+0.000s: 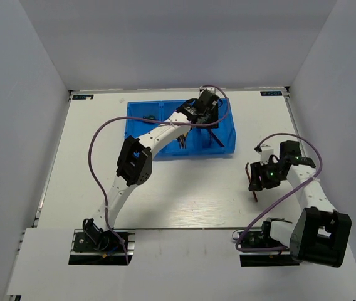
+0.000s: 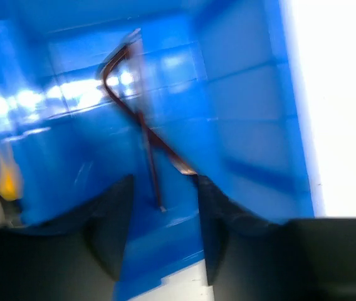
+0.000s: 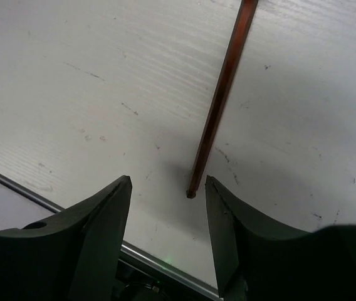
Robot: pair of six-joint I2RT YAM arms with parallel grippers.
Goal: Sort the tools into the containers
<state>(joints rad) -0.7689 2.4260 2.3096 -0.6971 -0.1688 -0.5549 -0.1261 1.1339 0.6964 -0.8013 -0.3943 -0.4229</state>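
right tool (image 3: 167, 183) hangs jaws apart over the worktop (image 3: 71, 94), a hex key (image 3: 219, 106) lying just ahead, its near end between the fingers (image 3: 106, 216): drop straight down, centre the shaft, then pinch. left tool (image 2: 163, 183), apart and empty, hovers over hex keys (image 2: 123, 103) in the blue bin (image 2: 247, 94).

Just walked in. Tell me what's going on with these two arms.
Two robot arms are sorting tools into a blue bin. The left claw hangs open over the bin's right-end compartment, with a thin L-shaped hex key in there below it; that view is blurred. The right claw is open low over the white table, its fingers either side of the tip of a second hex key lying loose, not yet gripped.
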